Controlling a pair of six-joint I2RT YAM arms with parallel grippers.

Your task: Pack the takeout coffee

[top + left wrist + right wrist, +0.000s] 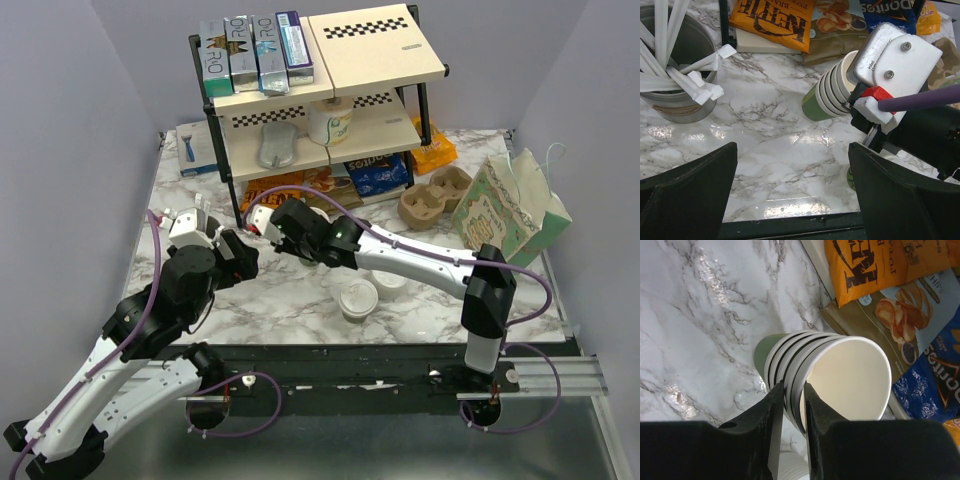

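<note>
The takeout coffee (357,299), a small cup with a round white lid, stands on the marble near the front, right of both grippers. Neither gripper touches it. A green sliver of it (852,175) shows behind my left gripper's right finger. My right gripper (794,400) is shut on the rim of the stack of nested lidless cups (840,375), one finger inside the top cup. The stack (827,95) stands upright on the marble. My left gripper (792,192) is open and empty, high over bare marble in front of the stack.
A metal tin of wrapped straws (675,75) stands at the left. Chip bags (775,22) lie under the shelf (320,95). The brown cup carrier (435,195) and a printed gift bag (510,210) are at the back right. A second white lidded item (390,283) sits by the coffee.
</note>
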